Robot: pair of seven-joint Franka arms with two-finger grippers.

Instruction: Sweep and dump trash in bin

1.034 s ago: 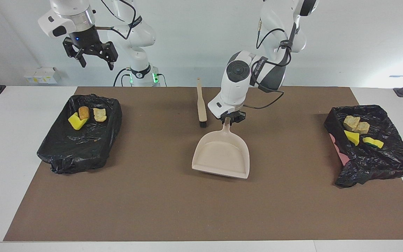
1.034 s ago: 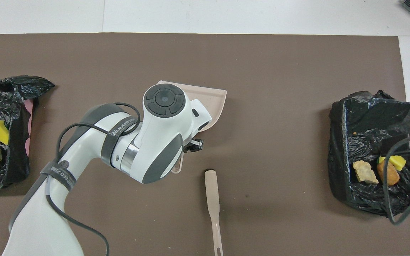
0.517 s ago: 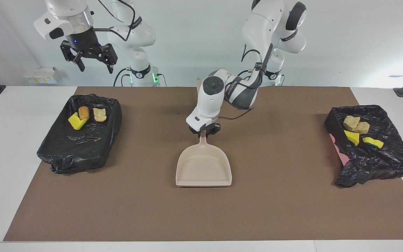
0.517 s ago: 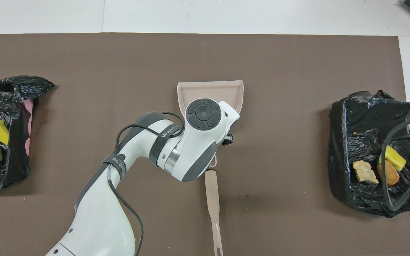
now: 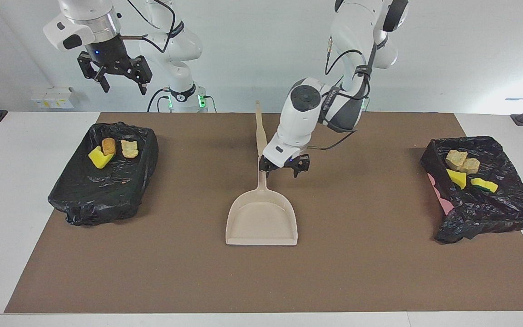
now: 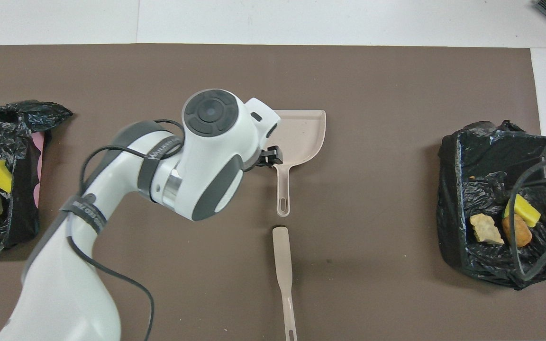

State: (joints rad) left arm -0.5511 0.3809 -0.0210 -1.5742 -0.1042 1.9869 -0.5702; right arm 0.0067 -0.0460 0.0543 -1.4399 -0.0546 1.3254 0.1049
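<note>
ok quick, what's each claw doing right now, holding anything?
Left claw: open, empty, just over the dustpan handle.
Right claw: open, empty, raised above the bin at its end of the table.

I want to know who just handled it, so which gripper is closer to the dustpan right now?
Left. The left gripper hangs open just beside the handle of the dustpan, not holding it. The right gripper waits open, raised high over the right arm's end of the table.

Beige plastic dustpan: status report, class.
Left claw open, just off beige plastic dustpan handle. Right claw open, waiting high. Dustpan flat, empty. Nothing blocking.
</note>
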